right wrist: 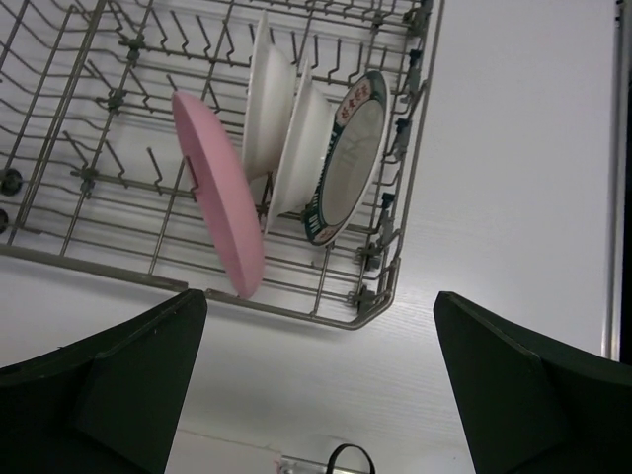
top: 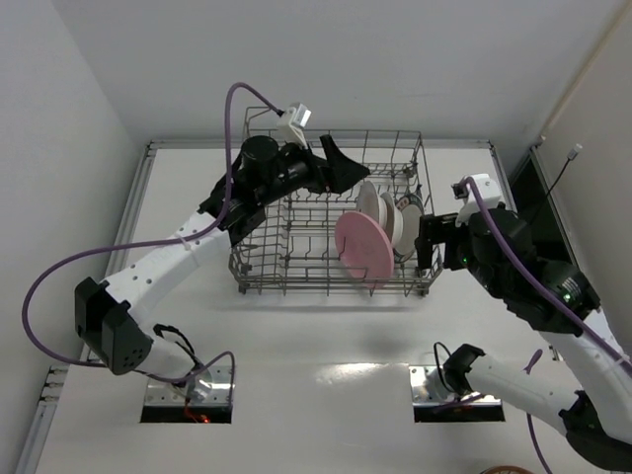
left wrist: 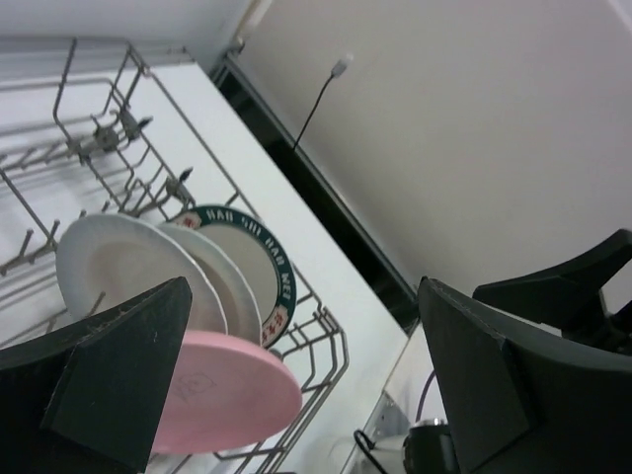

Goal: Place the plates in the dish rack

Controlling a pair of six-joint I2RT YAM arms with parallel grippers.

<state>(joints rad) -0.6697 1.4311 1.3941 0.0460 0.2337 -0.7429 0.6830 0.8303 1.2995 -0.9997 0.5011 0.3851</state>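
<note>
Hovering left gripper [top: 341, 168] above dish rack [top: 316, 289], right gripper [top: 426, 243] just right of plates [top: 361, 247] (all four on edge, nearer this arm); both spread apart, empty

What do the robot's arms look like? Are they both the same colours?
Yes, they match. The left arm and the right arm both have smooth white tube parts joined by chunky black joints. A thin purple cable loops along each one. The left end effector and the right end effector each have two flat, wedge-shaped black fingers.
</note>
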